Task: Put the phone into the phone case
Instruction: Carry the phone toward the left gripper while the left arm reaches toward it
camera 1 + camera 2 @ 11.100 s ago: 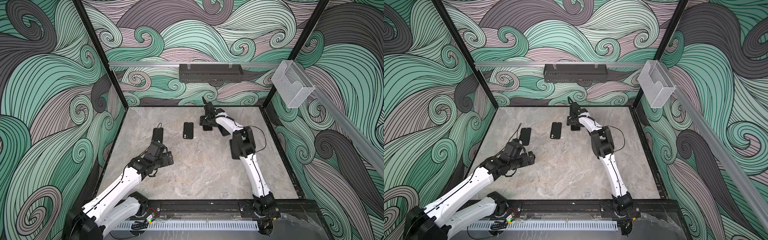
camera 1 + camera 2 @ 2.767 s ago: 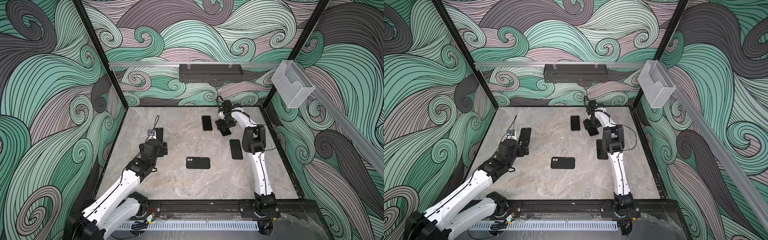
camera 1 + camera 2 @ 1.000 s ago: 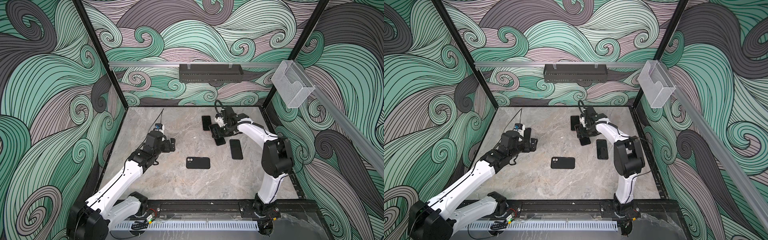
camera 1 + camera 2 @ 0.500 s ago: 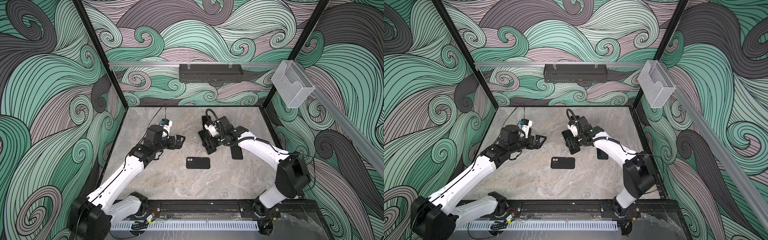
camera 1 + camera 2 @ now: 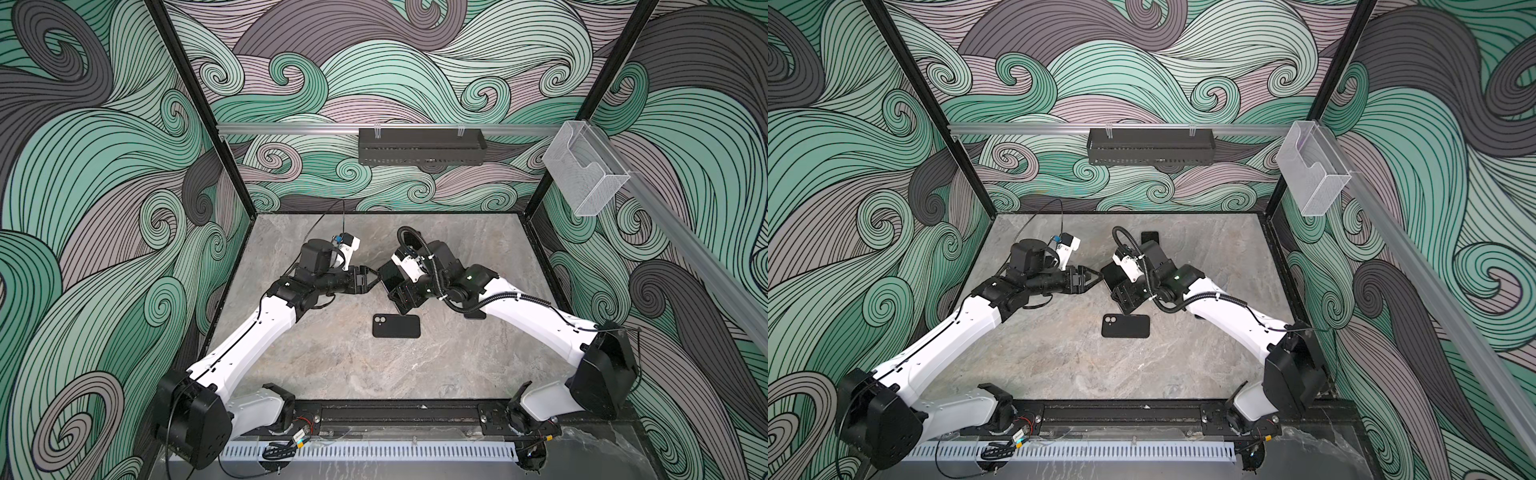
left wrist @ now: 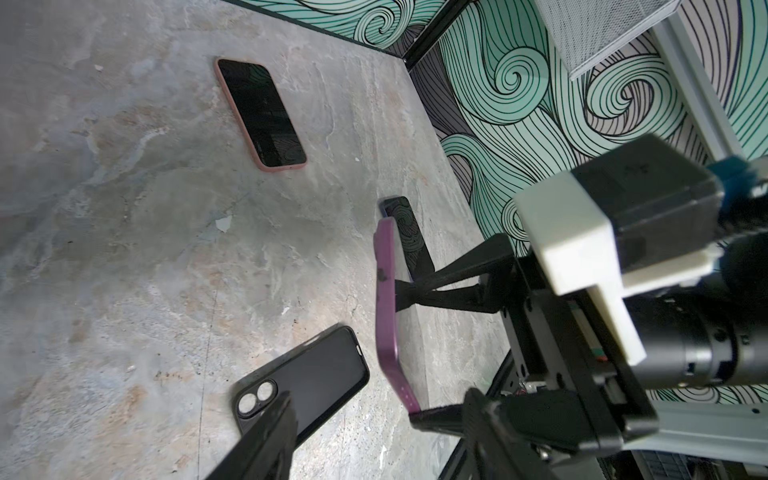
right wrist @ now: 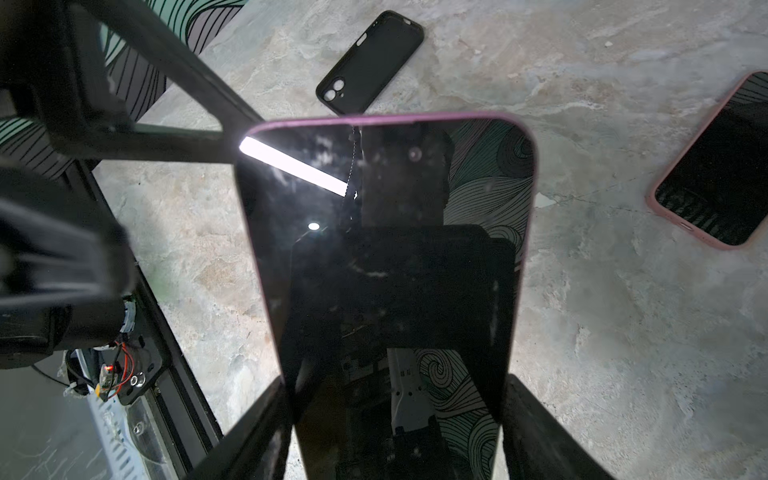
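Purple-rimmed phone (image 7: 386,249) hanging clamped in right claw (image 7: 397,386) – left claw (image 5: 374,281) hovering at its corner, grip unclear; mistimed release risking drop.

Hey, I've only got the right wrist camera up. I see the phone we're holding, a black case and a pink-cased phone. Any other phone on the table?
Observer: Yes. The left wrist view shows a third phone lying flat on the table beyond the purple phone.
Operator: Where does the case sit overall?
Observer: In both top views the black phone case lies mid-table, on the front rail side of the purple phone.
Operator: Is the left gripper clamped on yet?
Observer: No. The left gripper is at the phone's end, but the left wrist view shows one finger standing clear of it.
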Robot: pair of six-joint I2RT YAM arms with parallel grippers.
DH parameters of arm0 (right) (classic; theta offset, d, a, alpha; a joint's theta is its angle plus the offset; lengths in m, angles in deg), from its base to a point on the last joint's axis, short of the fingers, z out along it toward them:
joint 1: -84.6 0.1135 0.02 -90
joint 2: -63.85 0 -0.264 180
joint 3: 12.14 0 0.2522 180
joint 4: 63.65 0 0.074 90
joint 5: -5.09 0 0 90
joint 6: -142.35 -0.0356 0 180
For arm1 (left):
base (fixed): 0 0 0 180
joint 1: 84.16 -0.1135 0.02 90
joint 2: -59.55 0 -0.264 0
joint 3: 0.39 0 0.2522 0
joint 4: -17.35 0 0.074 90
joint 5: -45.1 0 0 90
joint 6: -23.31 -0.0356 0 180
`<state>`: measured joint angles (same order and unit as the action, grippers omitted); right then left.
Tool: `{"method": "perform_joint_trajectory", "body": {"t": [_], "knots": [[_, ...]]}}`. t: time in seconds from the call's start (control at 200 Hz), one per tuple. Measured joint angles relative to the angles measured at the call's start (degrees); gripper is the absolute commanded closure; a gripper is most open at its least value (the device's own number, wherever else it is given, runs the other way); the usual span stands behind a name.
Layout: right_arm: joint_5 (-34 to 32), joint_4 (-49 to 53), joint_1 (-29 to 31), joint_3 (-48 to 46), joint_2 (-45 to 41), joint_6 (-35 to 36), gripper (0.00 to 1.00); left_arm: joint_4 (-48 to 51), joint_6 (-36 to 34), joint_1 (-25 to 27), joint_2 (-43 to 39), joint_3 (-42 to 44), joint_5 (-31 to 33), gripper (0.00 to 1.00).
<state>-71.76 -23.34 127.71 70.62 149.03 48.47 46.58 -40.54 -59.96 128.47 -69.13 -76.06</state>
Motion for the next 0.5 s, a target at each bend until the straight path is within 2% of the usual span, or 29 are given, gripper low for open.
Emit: {"method": "perform_joint_trajectory", "body": {"t": [0.335, 0.5], "knots": [[-1.0, 0.0, 2.3, 0.0, -0.5, 1.4, 0.79, -0.1, 1.5, -0.1, 0.7, -1.6, -5.9, 0.56], [-1.3, -0.1, 2.7, 0.0, -1.7, 1.9, 0.79, 0.0, 1.7, -0.1, 2.1, -1.7, -7.3, 0.62]]}}
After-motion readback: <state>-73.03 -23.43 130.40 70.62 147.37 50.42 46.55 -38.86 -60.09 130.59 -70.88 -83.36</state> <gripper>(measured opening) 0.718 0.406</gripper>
